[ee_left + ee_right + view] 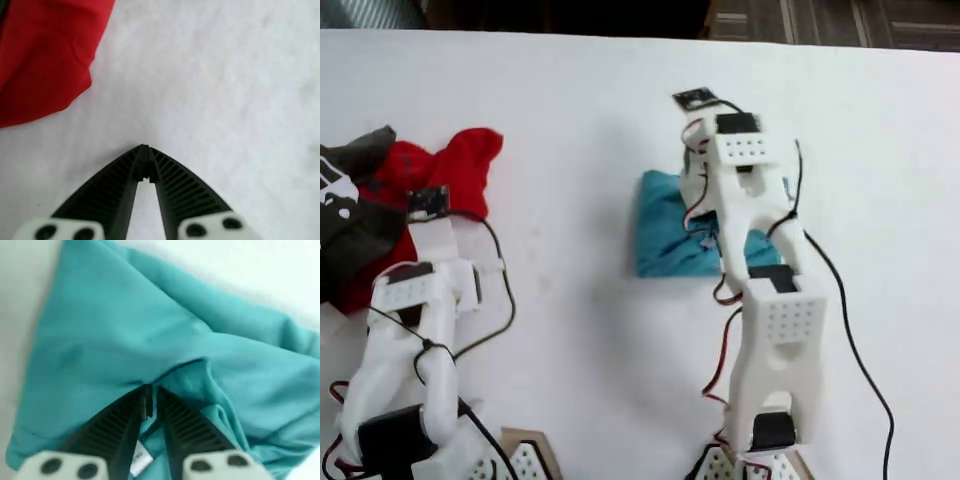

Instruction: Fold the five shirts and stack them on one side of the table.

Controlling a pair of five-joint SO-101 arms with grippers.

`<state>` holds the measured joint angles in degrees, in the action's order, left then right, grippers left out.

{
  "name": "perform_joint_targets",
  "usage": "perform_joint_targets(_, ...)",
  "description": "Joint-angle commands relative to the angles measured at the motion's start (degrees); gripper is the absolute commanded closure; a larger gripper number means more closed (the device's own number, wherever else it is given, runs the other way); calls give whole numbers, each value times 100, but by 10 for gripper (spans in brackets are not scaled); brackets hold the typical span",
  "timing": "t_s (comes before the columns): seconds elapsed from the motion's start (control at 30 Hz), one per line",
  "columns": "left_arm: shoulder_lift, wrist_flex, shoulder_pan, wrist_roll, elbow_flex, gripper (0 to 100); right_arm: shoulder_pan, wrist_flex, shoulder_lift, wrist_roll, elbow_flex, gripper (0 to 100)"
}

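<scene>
Right end effector [151,396], tips together, over the teal shirt [115,330]

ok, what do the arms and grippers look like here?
The left arm and right arm are white shells with hole-grid panels, black servos, loose black and red cables. On the left gripper and right gripper, black ribbed tapered fingers, white bases.

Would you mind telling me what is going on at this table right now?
Two robot arms are on a shirt-folding job. The right arm hangs over a bunched teal shirt in the middle of the table, jaws closed at a crease in the cloth. The left arm sits beside a loose heap of a red shirt and a black shirt at the table's edge, jaws shut over bare table, holding nothing. No neat stack yet.
</scene>
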<state>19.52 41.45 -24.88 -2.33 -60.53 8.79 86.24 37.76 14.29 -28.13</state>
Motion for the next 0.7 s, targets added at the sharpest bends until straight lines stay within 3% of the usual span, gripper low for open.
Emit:
perform_joint_targets(0.0,9,-79,-26,62,198,974,-295,207,-145,0,-229,978)
perform_joint_targets(0.3,9,-79,-26,62,198,974,-760,1446,-497,624,-193,978)
perform_joint_targets(0.47,9,-79,-26,62,198,974,-980,1499,-1429,897,88,978)
perform_joint_targets(0.67,9,-88,-26,62,198,974,-681,1095,-1789,826,237,978)
